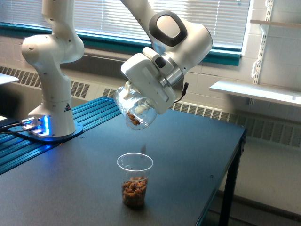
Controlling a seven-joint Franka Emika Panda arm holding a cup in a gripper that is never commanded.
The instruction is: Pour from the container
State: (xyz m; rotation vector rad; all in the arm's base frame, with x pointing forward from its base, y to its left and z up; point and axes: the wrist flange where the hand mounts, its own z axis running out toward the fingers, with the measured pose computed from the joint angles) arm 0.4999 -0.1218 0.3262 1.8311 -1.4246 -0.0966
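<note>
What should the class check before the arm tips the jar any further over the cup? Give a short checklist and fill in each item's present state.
1. Jar held by the gripper: ok, though the fingers are hidden behind the gripper body.
2. Jar tilted with its mouth facing down: ok.
3. Jar mouth above the cup: ok as this view shows it; depth cannot be judged from one camera.
4. Cup upright on the table: ok.
5. Room left in the cup: ok, the nuts fill only its lower part.
6. Nuts left in the jar: ok, a few show near its mouth.
7. Spilled nuts on the table: ok, none visible.
</note>
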